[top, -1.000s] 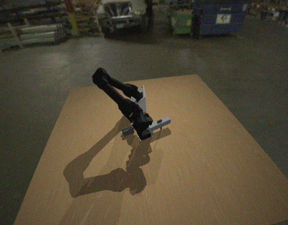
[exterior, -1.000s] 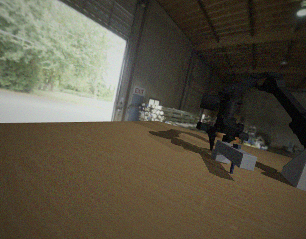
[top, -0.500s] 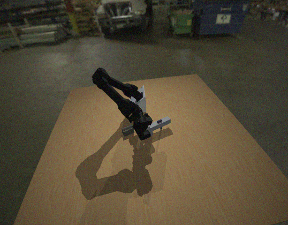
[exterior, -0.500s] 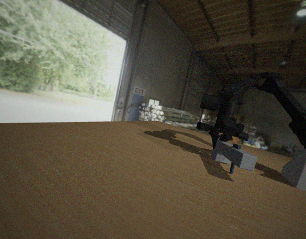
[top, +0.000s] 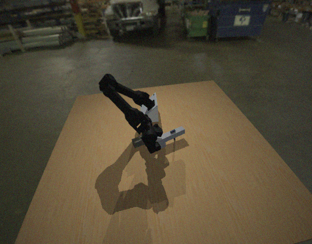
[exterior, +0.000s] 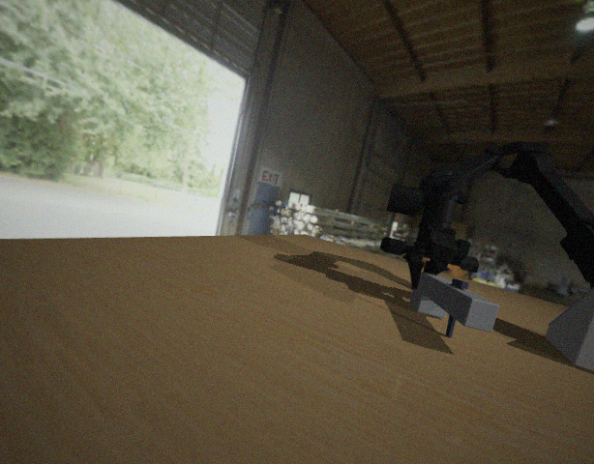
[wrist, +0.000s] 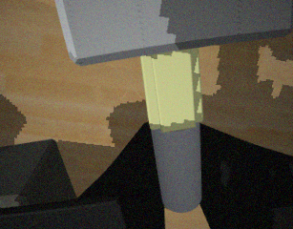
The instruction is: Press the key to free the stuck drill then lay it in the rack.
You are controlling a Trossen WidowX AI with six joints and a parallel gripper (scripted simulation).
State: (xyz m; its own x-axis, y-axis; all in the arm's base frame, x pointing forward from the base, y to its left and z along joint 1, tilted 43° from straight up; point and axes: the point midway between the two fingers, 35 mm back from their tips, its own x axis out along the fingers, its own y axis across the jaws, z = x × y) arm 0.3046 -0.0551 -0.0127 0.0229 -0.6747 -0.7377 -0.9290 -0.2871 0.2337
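Observation:
A grey holder block [top: 180, 131] [exterior: 482, 317] [wrist: 113, 31] stands on the table, with the dark blue key [top: 173, 130] [exterior: 459, 283] upright through its arm; the key's lower end shows under the arm in the exterior view. The drill [wrist: 174, 91] sticks out of the block in the wrist view, with a pale yellow band next to the block and a smooth grey end. My gripper [wrist: 164, 129] [exterior: 416, 279] is shut on the drill's grey end, close beside the block. Whether the drill's inner end is still inside the block is hidden.
A dark grey piece [top: 136, 142], possibly the rack, sits just beside the gripper on the side away from the key. A grey wedge-shaped mount [top: 152, 114] [exterior: 587, 330] stands at the arm's base. The wooden table [top: 216, 183] has shadows across it.

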